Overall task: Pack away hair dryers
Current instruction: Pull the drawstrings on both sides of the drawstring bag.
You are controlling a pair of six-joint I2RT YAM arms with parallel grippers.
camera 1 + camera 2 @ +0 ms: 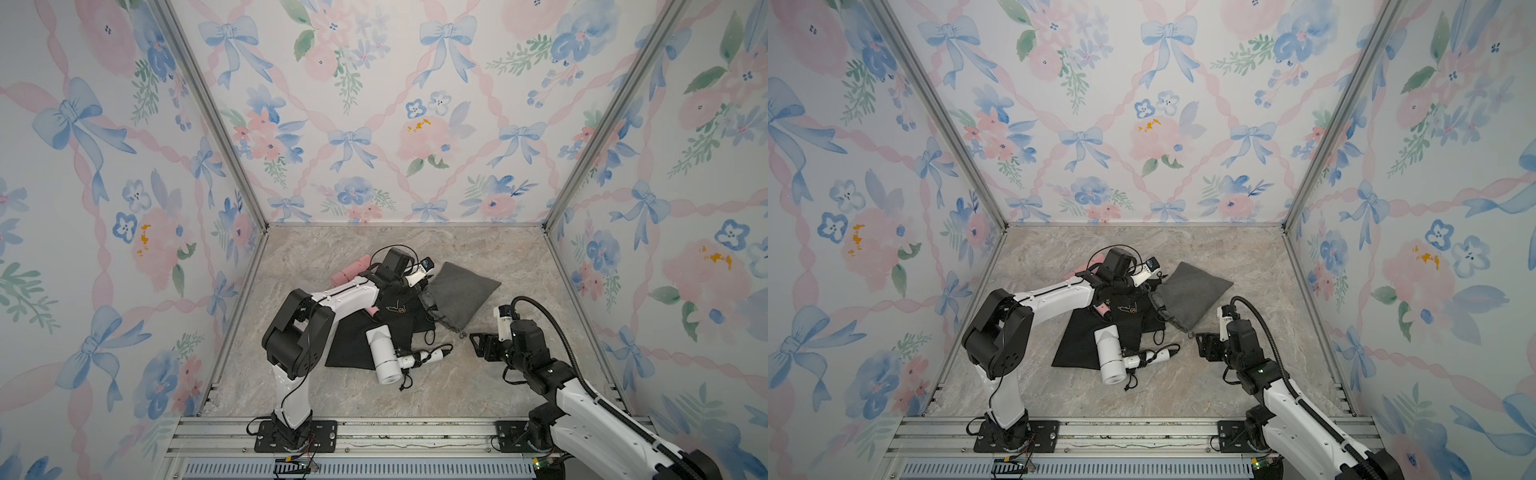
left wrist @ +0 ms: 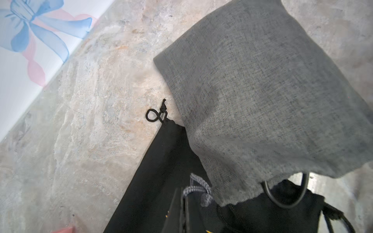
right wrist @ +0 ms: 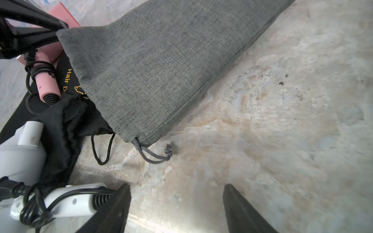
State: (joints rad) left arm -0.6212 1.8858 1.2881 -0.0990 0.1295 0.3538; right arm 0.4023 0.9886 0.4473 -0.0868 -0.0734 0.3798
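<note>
Floral wallpaper panels [image 1: 374, 124] with blue bows close in a marbled stone-look tabletop [image 1: 453, 395] on three sides. The left arm [image 1: 345, 293] reaches across the middle of the pile and hides part of it in both top views. The right arm [image 1: 582, 399] comes in from the near right corner.

A flat black pouch [image 1: 353, 345] with gold "Hair D…" lettering lies spread under everything. A flat grey pouch [image 1: 461, 286] of coarse woven cloth overlaps its far right edge.

The white hair dryer [image 1: 384, 353], with a smooth stubby barrel, rests on the black pouch's near edge, and its handle points toward the right arm. The pink hair dryer [image 1: 353, 268] lies at the far left, mostly behind the left arm. Its handle [image 3: 47, 80] rests on the black cloth.

The left fingers [image 2: 180, 209] are pressed together at one corner of the grey pouch's mouth and seem to pinch its hem. The right fingers [image 1: 478, 341] are spread wide over bare tabletop and hold nothing, with the white handle just beside one of them.

A black cord [image 3: 34, 205] is bundled around the white handle. A knotted grey drawstring [image 3: 155, 155] trails from the mouth's other corner.
</note>
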